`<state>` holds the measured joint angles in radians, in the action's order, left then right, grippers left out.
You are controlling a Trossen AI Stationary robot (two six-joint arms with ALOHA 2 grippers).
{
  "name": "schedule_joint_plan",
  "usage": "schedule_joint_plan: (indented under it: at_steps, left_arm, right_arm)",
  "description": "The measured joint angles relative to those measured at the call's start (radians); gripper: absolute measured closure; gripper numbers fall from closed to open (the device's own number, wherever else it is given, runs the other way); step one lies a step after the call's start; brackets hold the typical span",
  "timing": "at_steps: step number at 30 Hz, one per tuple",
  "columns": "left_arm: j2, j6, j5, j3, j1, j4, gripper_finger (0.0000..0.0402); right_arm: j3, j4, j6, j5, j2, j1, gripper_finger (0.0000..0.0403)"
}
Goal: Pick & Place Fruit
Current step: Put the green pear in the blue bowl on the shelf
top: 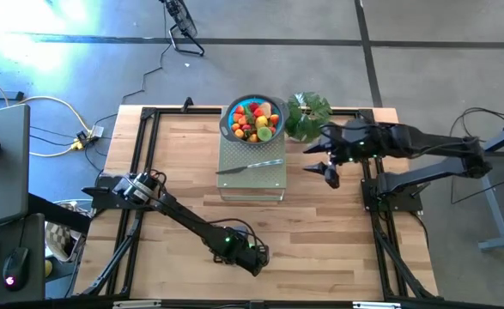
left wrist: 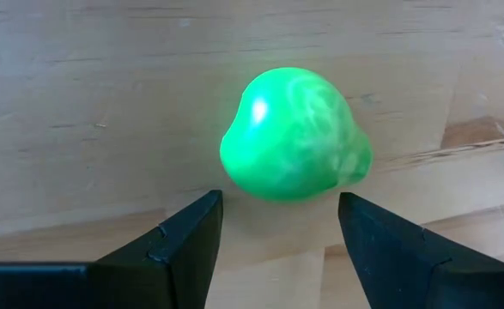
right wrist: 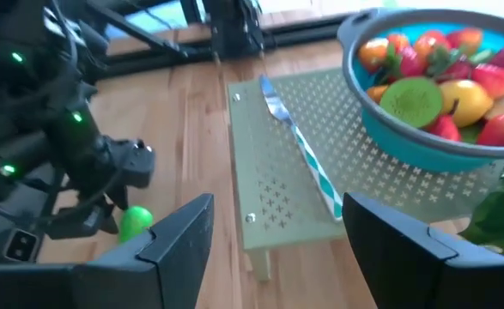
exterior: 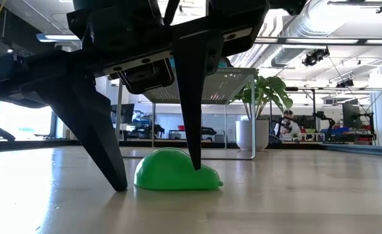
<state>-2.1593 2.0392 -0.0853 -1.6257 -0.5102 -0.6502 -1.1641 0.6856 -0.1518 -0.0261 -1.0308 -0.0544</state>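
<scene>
Fruit [top: 253, 121] fills the blue bowl [top: 227, 125]

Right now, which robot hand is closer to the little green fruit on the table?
The left. The left gripper stands over the green fruit on the wooden table, its open fingers straddling it. The right gripper hovers far off, open, beside the green tray.
</scene>
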Motion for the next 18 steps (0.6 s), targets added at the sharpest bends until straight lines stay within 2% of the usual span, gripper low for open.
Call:
schedule_joint_plan:
  at_steps: [5, 8, 14, 18]
  left_arm:
    - [0.000, 0.000, 0.000, 0.000, 0.000, 0.000, 0.0171]
    - [0.000, 0.000, 0.000, 0.001, 0.000, 0.000, 0.0171]
    - [0.000, 0.000, 0.000, 0.001, 0.000, 0.000, 0.0171]
    - [0.000, -0.001, -0.003, 0.001, 0.000, -0.001, 0.0171]
  right_arm:
    - [0.000, 0.022, 0.006, -0.002, 0.079, 0.000, 0.0155]
    - [0.000, 0.059, 0.019, 0.000, 0.133, 0.000, 0.0172]
    - [-0.002, 0.105, 0.021, 0.076, 0.201, 0.000, 0.0251]
    - [0.043, 0.076, 0.017, 0.079, 0.252, 0.000, 0.0317]
